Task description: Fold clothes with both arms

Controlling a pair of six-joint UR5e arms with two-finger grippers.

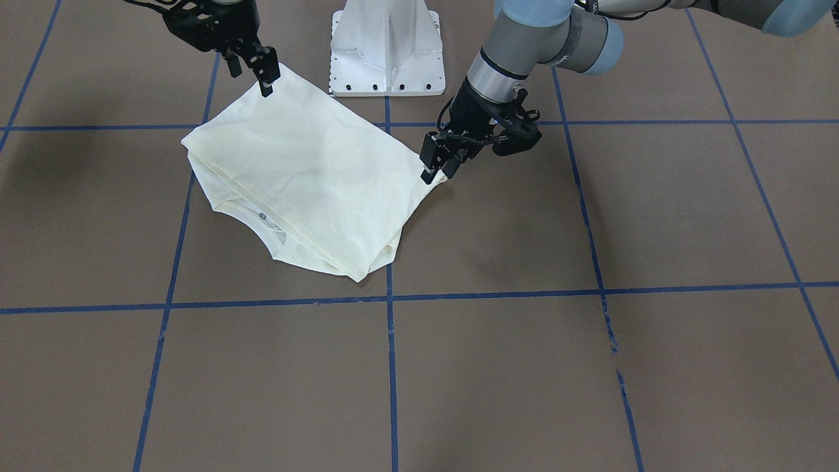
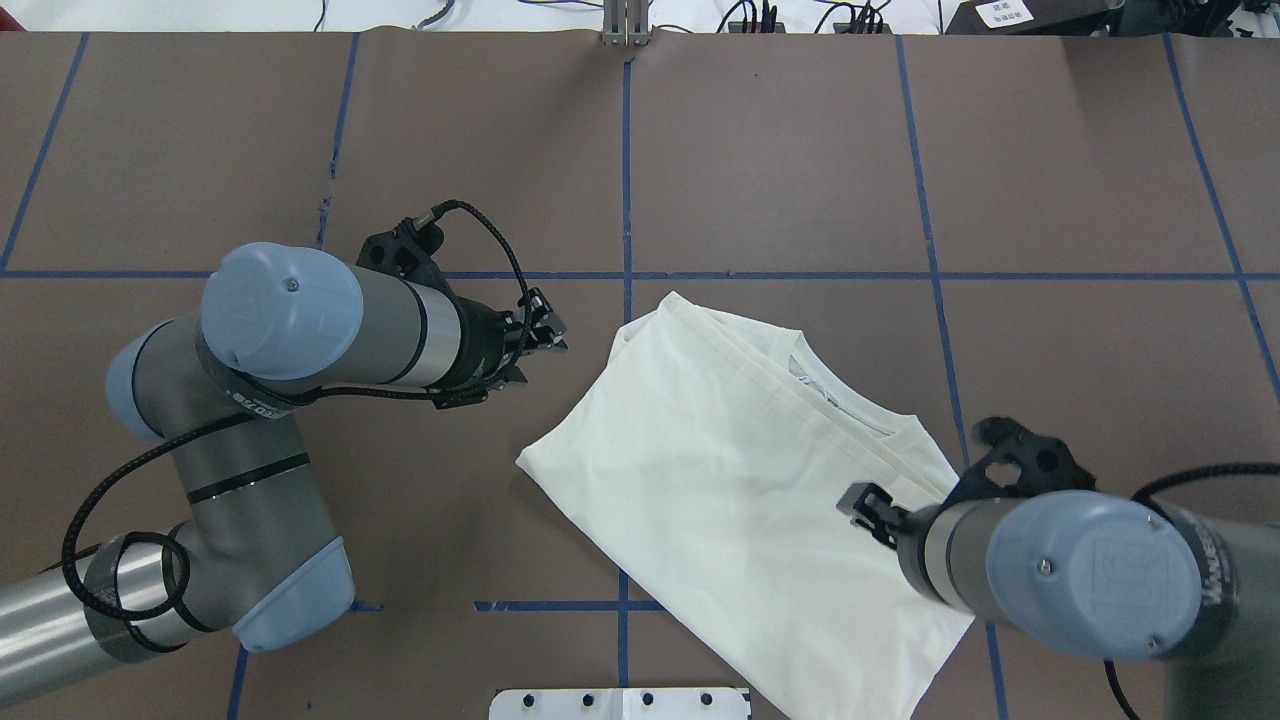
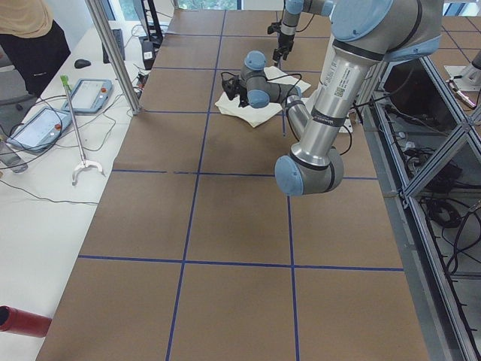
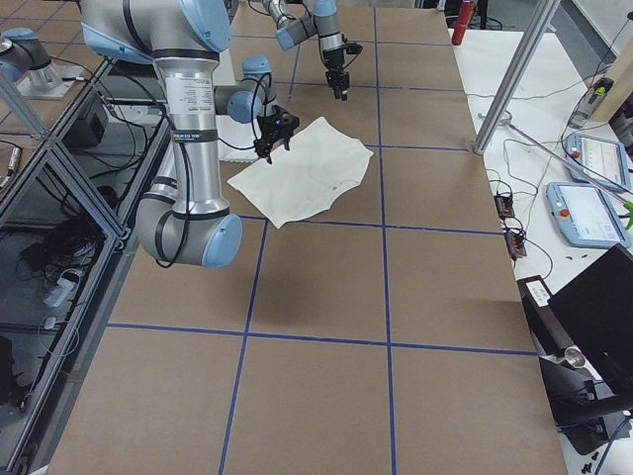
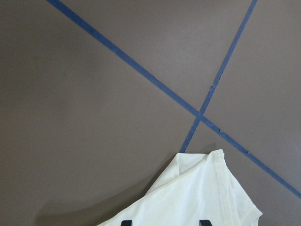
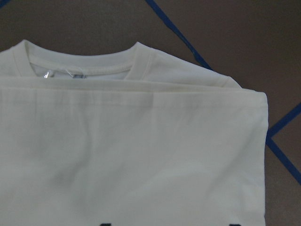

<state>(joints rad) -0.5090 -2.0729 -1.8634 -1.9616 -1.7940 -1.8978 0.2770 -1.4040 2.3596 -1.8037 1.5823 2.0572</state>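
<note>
The cream T-shirt [image 1: 308, 177] lies folded and plain side up on the brown table, its collar [image 2: 840, 400] peeking out along one edge. My left gripper [image 1: 434, 172] hovers at one corner of the fold. Its fingertips [image 5: 126, 222] stand wide apart over the cloth, open and holding nothing. My right gripper [image 1: 265, 84] is at the opposite corner near the pedestal. It is also open, and its wrist view shows the shirt [image 6: 141, 155] and neckline flat beneath it. The printed side is hidden.
The white pedestal base [image 1: 387, 52] stands just behind the shirt. Blue tape lines [image 1: 390, 367] cross the brown tabletop. Along the far side bench are a person [image 3: 30, 37], teach pendants [image 4: 584, 213], a metal post [image 3: 113, 53] and a red cylinder [image 3: 22, 320].
</note>
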